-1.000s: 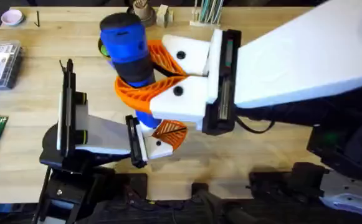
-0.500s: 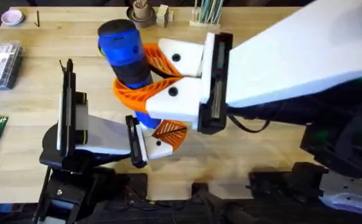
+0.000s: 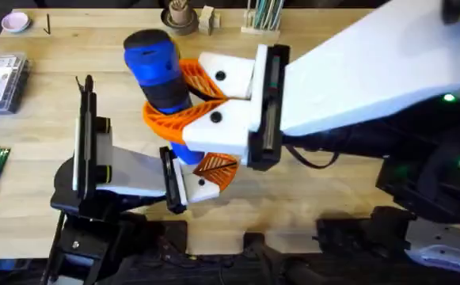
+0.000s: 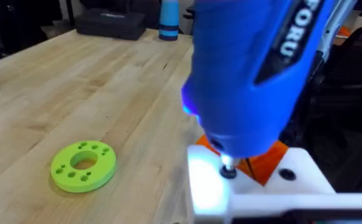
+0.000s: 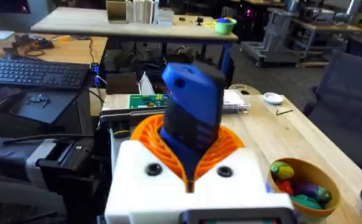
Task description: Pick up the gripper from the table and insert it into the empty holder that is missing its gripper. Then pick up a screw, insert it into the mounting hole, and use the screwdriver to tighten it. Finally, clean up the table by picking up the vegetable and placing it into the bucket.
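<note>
Since a second ago the right arm has slid a little left and the screwdriver [image 3: 158,67] it carries has gone with it; the left arm has not shifted.

The right jaws [image 3: 184,96] are closed on the screwdriver, orange pads wrapped round its dark middle, holding it upright so the bit points straight down. In the right wrist view the blue cap stands above the white fingers [image 5: 149,171], with the bucket [image 5: 302,180] of toys on the desk [image 3: 317,198] to one side.

The left jaws [image 3: 202,176] sit just under the driver, near the front edge. They appear to clamp nothing; the holder [image 3: 204,186] with the orange gripper [image 3: 214,166] already seated in it is the left arm's own finger, though I cannot tell for sure how the fingers stand. In the left wrist view the metal bit [image 4: 228,168] meets a screw [image 4: 229,173] in the white block, and a blue light glows on the driver, so tightening seems to be the step in hand.

A lime disc [image 4: 83,165] lies on the desk beyond
</note>
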Tool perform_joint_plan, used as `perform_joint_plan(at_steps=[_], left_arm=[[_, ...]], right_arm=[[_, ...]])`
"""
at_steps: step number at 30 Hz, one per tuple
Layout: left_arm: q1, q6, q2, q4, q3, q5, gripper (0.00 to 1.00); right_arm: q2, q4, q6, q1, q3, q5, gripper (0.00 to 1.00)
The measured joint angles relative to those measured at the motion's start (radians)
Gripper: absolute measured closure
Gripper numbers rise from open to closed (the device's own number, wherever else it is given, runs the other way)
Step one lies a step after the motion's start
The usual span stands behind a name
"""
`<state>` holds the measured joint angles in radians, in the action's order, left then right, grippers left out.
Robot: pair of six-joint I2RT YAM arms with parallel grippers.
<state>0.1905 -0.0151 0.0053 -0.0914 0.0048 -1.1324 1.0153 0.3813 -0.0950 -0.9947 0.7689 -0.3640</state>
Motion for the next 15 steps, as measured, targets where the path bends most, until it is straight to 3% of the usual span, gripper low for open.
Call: perform_joint_plan(at_steps=[15], left_arm=[[0.0,-0.003,0.0,-0.003,0.0,0.003,0.985]], right_arm=[[0.005,0.007,0.013,0.0,0.0,0.004,0.985]])
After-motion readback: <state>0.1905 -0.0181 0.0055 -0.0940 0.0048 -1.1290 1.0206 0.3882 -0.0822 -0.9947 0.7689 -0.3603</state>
